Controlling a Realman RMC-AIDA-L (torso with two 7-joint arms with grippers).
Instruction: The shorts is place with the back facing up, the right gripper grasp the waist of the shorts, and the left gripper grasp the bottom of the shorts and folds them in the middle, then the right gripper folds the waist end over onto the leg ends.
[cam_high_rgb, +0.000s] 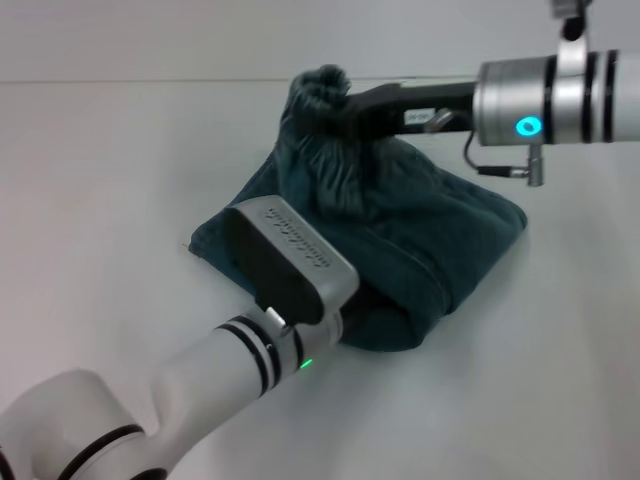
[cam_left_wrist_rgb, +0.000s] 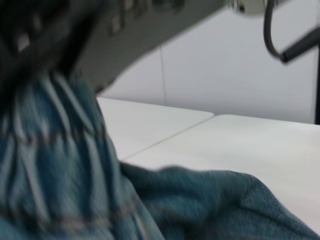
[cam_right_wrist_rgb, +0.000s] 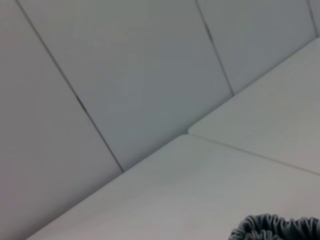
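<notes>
The dark teal shorts (cam_high_rgb: 440, 230) lie bunched on the white table (cam_high_rgb: 100, 150). Their gathered waist (cam_high_rgb: 318, 85) is lifted off the table at the far side, with my right gripper (cam_high_rgb: 345, 105) shut on it. The right wrist view shows only a ruffled bit of that waist (cam_right_wrist_rgb: 280, 227). My left gripper (cam_high_rgb: 262, 235) reaches low under the near side of the shorts, and the cloth hides its fingertips. In the left wrist view the elastic waist (cam_left_wrist_rgb: 50, 165) hangs close, with more of the shorts (cam_left_wrist_rgb: 210, 200) beneath and the right gripper (cam_left_wrist_rgb: 125, 35) above.
The white table stretches around the shorts on every side. A pale panelled wall (cam_right_wrist_rgb: 125, 75) stands behind the table's far edge. A seam (cam_left_wrist_rgb: 170, 135) crosses the tabletop beyond the shorts.
</notes>
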